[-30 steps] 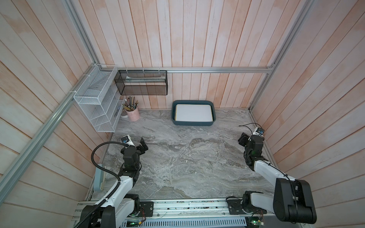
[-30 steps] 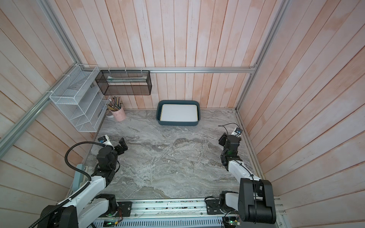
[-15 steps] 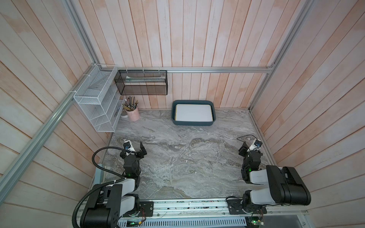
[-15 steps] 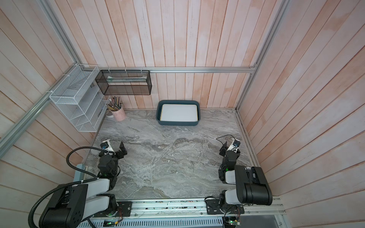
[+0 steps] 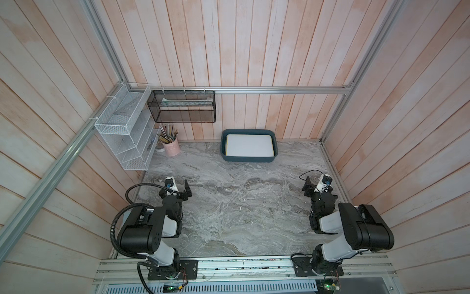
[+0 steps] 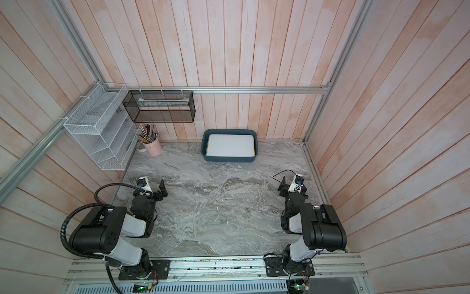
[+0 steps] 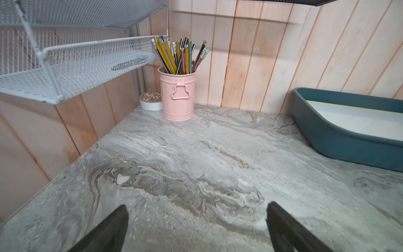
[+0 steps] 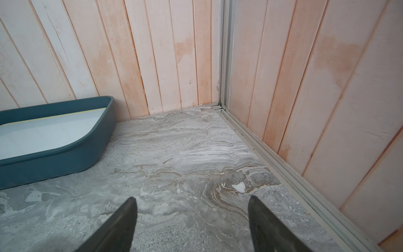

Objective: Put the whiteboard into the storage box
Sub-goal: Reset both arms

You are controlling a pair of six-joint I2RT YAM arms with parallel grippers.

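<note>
The whiteboard (image 5: 250, 145) lies in the storage box (image 5: 249, 159), at the back of the table (image 5: 241, 208) against the wall. Left of it, in the corner, stands the pencil cup (image 5: 172, 149), the tape roll (image 7: 150, 102) just beside it, under the wire shelf (image 5: 122, 127). My left claw (image 7: 196, 209) and right claw (image 8: 193, 200) sit nearer the front, one at each side.

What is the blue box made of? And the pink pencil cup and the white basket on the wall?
The blue storage box looks like matte plastic: smooth, one piece, rounded corners. The pink pencil cup seems to be painted metal, judging by its ribbed sides and loop handle. The white basket is probably coated wire mesh; its see-through grid shows that.
</note>
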